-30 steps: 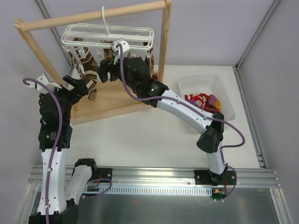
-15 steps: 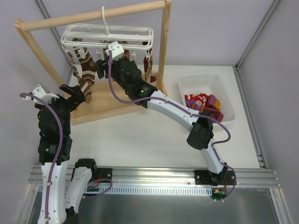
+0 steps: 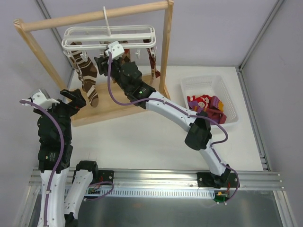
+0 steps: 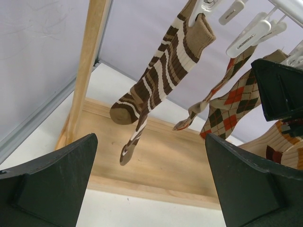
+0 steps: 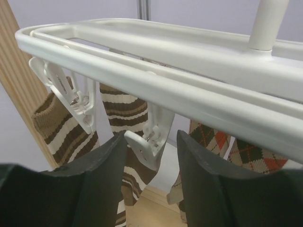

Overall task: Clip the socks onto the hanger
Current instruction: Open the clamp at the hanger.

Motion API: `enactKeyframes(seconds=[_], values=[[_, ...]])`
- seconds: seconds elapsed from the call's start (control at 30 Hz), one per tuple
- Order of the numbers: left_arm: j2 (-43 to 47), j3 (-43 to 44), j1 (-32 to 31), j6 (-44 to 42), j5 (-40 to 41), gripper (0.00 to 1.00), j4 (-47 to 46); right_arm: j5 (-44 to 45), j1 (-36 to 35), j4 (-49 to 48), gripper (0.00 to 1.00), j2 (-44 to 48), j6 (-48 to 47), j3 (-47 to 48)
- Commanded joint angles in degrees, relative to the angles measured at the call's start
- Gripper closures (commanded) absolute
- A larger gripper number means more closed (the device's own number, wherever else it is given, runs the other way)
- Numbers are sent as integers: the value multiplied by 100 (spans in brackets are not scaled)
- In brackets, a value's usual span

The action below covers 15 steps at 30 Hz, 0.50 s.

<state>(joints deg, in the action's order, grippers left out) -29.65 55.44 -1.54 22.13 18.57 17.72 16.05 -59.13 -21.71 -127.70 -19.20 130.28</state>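
Right wrist view: right gripper (image 5: pixel 151 137), fingers half-open, brackets an unused clip (image 5: pixel 144 144) on the hanger (image 5: pixel 142 80), likely to pinch it open; left gripper (image 4: pixel 150 142) gapes wide, empty.

Robot lab test cell, not a home. Plain grey panel walls (image 3: pixel 213 28) w/ alu corner posts (image 3: pixel 262 33) box in a white tabletop (image 3: pixel 142 137). Slotted alu rail (image 3: pixel 156 176), well below the right claw (image 5: pixel 150 139), carries the arm bases, plus a bare circuit board (image 3: pixel 220 198) & loose purple cabling (image 3: pixel 108 78). Props only: wooden rack (image 3: pixel 94 16) above the claw, plastic basket (image 3: pixel 208 78) to its right.
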Motion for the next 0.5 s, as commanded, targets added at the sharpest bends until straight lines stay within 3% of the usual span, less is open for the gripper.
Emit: enactKeyframes(seconds=[0.0, 0.13, 0.2, 0.47], values=[[64, -7, -30, -156, 138, 1, -146, 65, -10, -553, 51, 104, -163, -1], [143, -51, -30, -183, 129, 1, -154, -251, -2, -728, 74, 289, -93, -292], [187, -68, -30, -200, 130, 1, -172, -287, -19, -817, 79, 368, -101, -380], [170, -156, -22, -402, -959, 1, -549, -726, -2, -737, 84, 833, -110, -1038]])
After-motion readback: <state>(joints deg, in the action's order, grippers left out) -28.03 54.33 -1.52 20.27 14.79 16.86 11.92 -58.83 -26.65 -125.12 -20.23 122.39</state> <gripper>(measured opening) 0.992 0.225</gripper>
